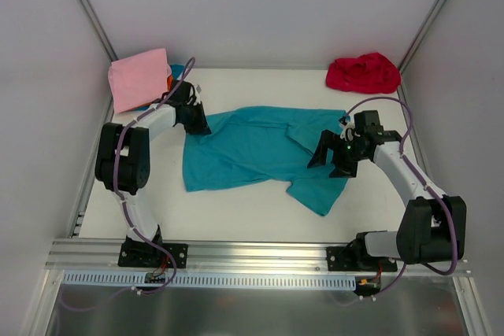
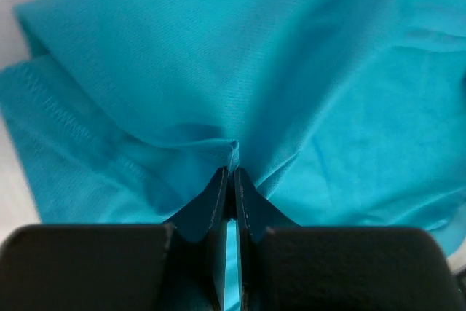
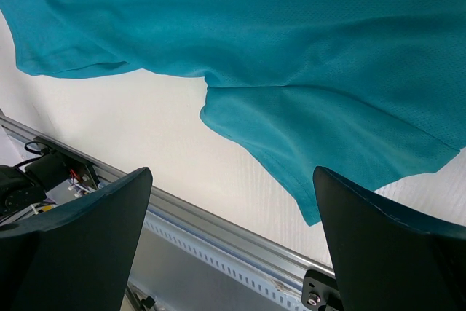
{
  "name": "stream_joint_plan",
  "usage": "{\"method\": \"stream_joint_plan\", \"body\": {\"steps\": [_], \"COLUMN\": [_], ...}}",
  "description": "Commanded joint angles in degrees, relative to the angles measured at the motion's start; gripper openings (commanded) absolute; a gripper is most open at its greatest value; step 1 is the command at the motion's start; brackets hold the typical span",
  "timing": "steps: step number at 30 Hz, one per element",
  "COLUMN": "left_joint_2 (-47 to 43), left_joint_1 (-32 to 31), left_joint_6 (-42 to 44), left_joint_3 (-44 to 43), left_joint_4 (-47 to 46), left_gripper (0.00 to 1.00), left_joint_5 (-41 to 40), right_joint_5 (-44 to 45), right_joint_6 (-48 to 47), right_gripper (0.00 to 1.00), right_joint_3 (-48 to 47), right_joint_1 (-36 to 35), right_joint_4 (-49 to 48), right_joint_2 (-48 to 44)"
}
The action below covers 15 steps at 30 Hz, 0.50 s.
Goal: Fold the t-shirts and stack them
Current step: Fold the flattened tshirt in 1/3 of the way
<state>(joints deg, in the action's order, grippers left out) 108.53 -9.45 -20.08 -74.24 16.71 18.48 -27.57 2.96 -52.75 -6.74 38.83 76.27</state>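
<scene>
A teal t-shirt lies spread across the middle of the table, partly folded, one sleeve pointing to the front right. My left gripper is shut on the shirt's back left corner; in the left wrist view a pinch of teal cloth sits between the closed fingertips. My right gripper is open and empty, hovering over the shirt's right part; in the right wrist view its fingers stand wide apart above the teal sleeve.
A folded pink t-shirt lies at the back left on top of other folded cloth. A crumpled red t-shirt lies at the back right. The metal rail runs along the table's front edge.
</scene>
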Motion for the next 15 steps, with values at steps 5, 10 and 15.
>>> {"method": "stream_joint_plan", "body": {"steps": [5, 10, 15], "left_joint_2": [-5.5, -10.5, -13.8], "left_joint_1": [-0.3, -0.3, -0.3], "left_joint_6": [-1.1, -3.7, -5.0], "left_joint_3": [5.1, 10.8, 14.7], "left_joint_4": [-1.8, -6.8, -10.7], "left_gripper": [0.45, 0.94, 0.99], "left_joint_5": [-9.2, -10.1, -10.8], "right_joint_5": [-1.3, -1.2, -1.3], "right_joint_6": [0.5, 0.2, 0.1], "right_gripper": [1.0, 1.0, 1.0], "right_joint_3": [-0.6, -0.7, -0.8], "right_joint_1": [-0.3, -0.2, -0.3], "right_joint_4": [0.5, 0.9, 1.1], "right_joint_2": [-2.3, -2.4, -2.5]}}
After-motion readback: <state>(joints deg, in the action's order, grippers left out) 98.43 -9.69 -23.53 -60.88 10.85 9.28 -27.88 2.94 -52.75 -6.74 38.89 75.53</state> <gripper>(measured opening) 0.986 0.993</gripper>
